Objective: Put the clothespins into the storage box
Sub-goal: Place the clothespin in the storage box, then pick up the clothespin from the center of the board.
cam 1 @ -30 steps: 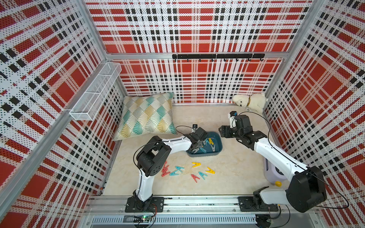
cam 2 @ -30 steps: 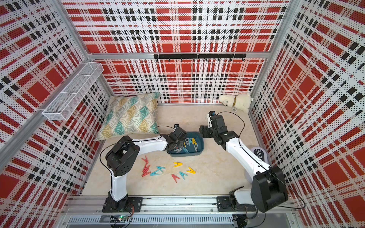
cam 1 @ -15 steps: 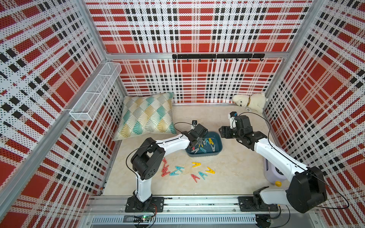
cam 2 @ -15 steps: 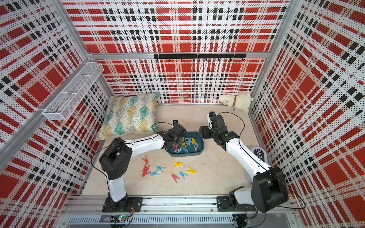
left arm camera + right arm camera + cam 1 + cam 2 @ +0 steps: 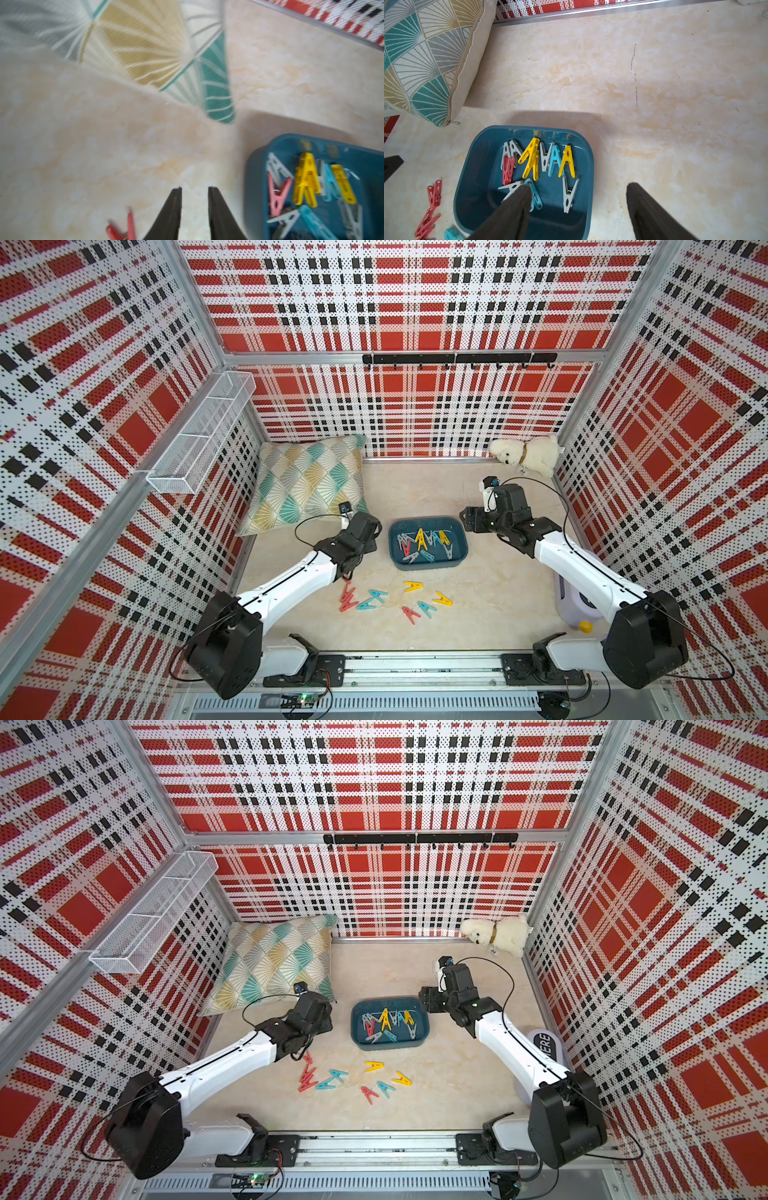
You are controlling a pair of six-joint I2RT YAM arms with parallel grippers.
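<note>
The left gripper hangs over bare table just beside the box, jaws a narrow gap apart with nothing between them. This wrist view is blurred. The box is cut off at the frame edge, and a red pin near one finger runs out of the picture. In both top views the wrist body hides these fingers

The right gripper is spread wide and empty above the box's end. One finger covers part of a grey pin and a teal one, and the box's nearest corner is out of frame

The box sits mid-table between the two grippers, near the pillow. The clothespins inside it are grey, yellow, teal and red. They overlap too much for a sure count

The loose clothespins lie in an arc on the table on the robot's side of the box. Most of the red ones lie together, and the farthest red one lies close under the left arm's cable

A white container is mostly hidden under the right arm. A plush dog sits in the far corner
</note>
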